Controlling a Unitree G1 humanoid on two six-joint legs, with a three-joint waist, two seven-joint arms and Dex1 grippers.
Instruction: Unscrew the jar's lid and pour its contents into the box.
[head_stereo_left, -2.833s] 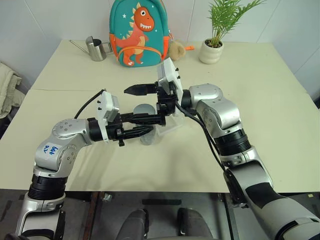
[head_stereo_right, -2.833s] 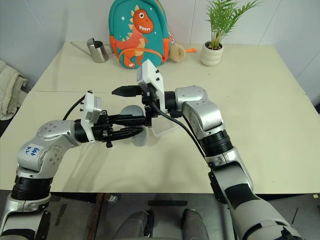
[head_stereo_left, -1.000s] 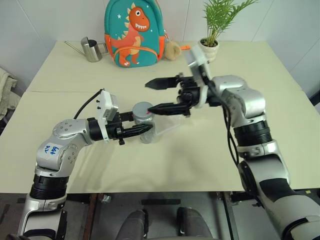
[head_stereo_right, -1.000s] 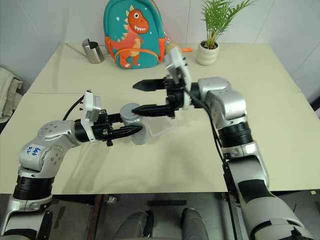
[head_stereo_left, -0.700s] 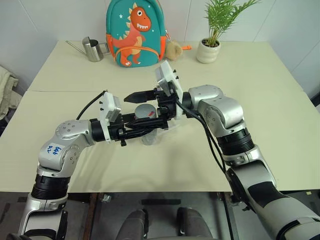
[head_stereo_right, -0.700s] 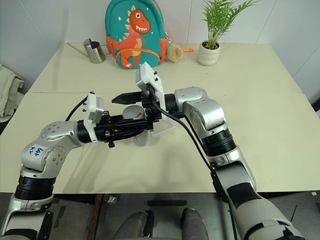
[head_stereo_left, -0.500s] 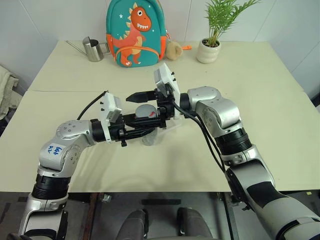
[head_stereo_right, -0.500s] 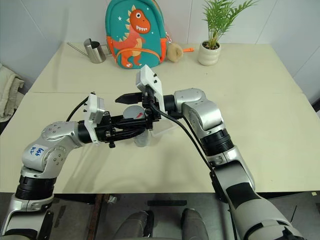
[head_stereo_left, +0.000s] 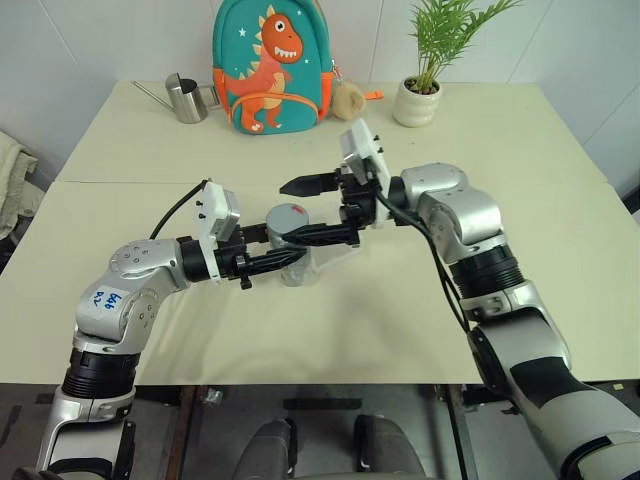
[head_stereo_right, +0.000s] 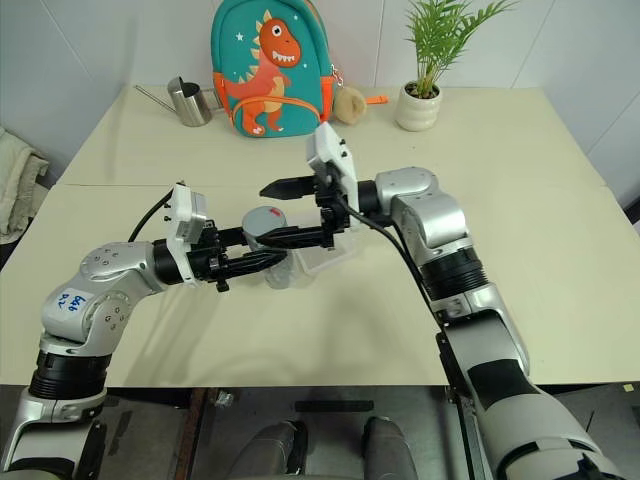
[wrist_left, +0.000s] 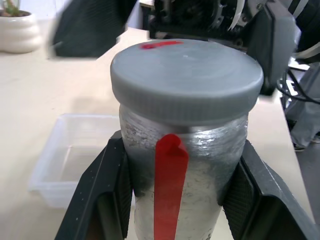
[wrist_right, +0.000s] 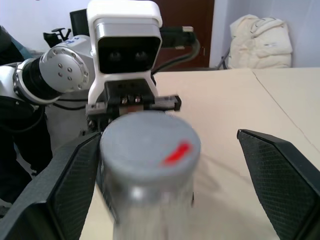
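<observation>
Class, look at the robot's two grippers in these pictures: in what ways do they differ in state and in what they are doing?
1. The left gripper is shut on the jar; the right gripper stands wide open and holds nothing.
2. The left gripper clasps the jar's body below the lid; the right gripper's fingers stand level with the lid, one on either side.
Both have two black fingers.

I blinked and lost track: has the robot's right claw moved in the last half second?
Yes. The right claw, open, has pulled back off the jar toward the potted plant; the lid now shows uncovered.
</observation>
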